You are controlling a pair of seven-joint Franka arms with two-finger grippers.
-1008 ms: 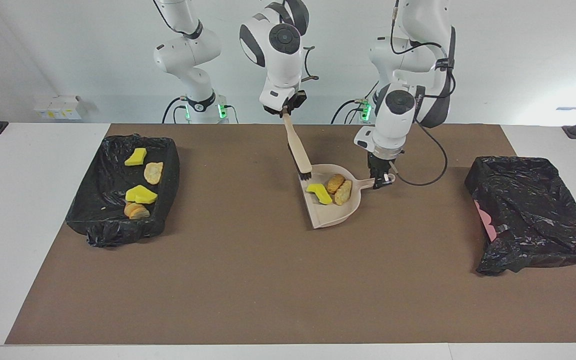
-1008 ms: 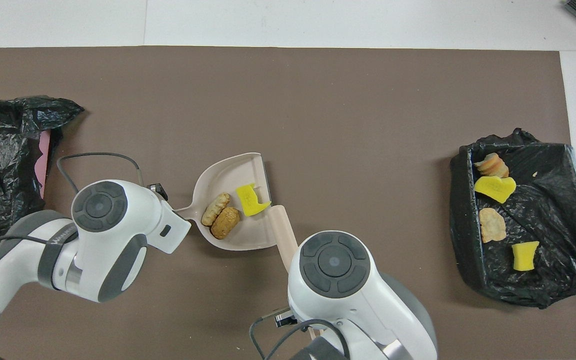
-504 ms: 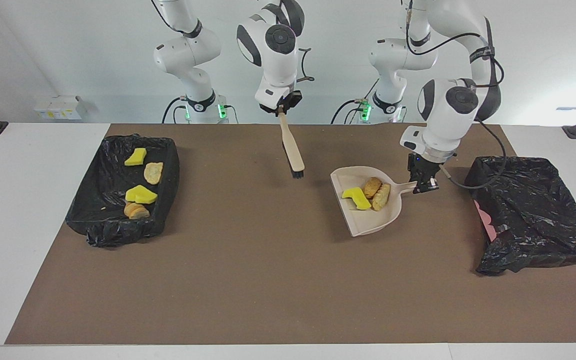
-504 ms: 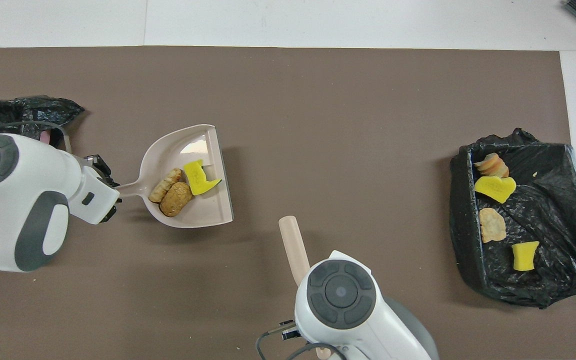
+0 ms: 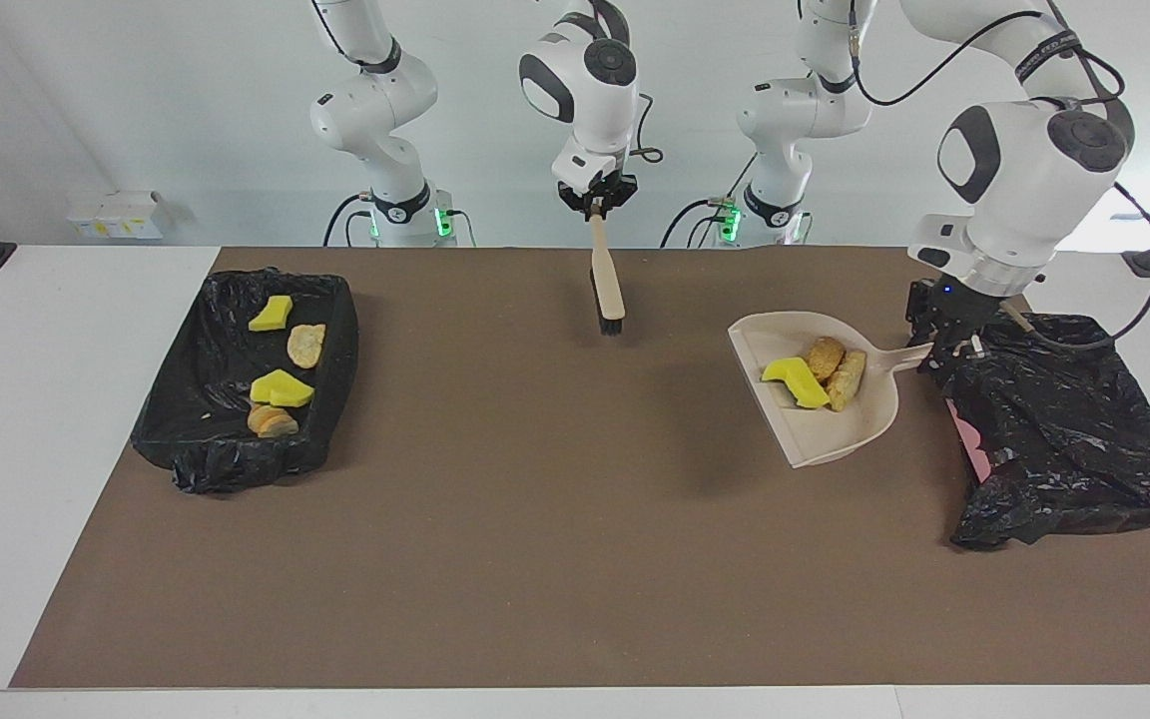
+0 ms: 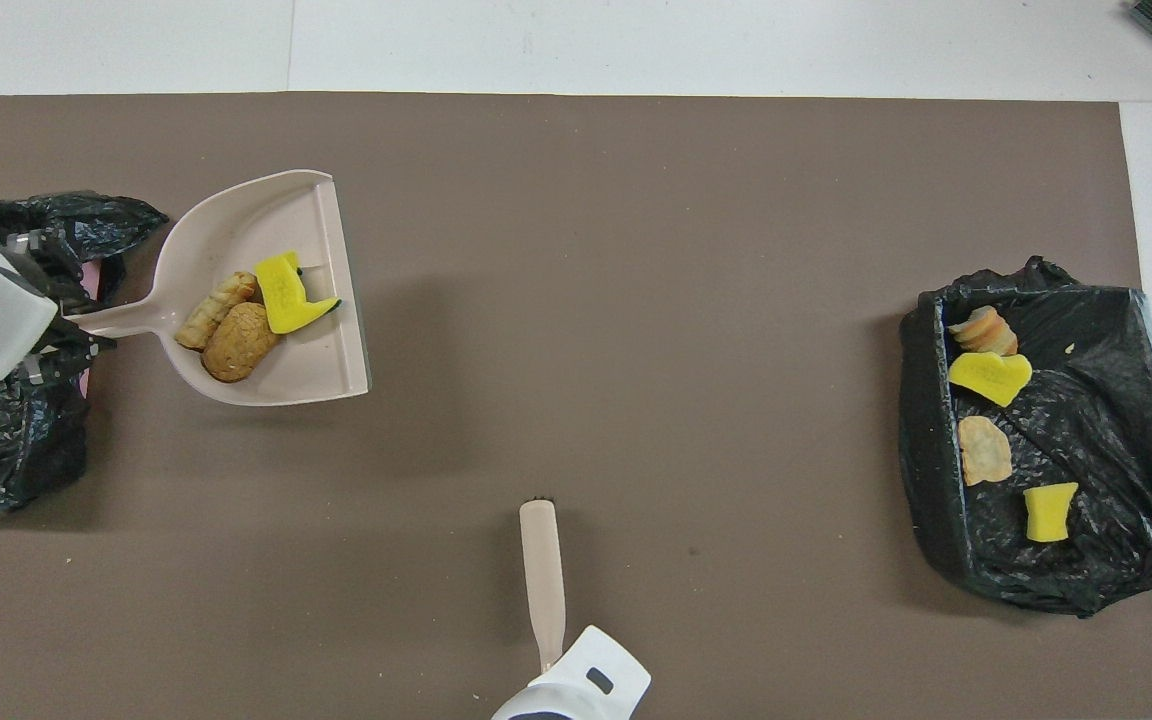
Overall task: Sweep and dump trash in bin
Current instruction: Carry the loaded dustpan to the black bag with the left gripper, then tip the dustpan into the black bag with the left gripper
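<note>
Dustpan (image 5: 828, 419) now beside bin (image 5: 1074, 429)

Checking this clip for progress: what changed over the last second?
The left hand, shut on the dustpan handle, carried it with three trash pieces up off the mat to beside the empty bin at the left arm's end. The right hand lowered the brush back toward the robots. The other bin and its four pieces stayed put.
</note>
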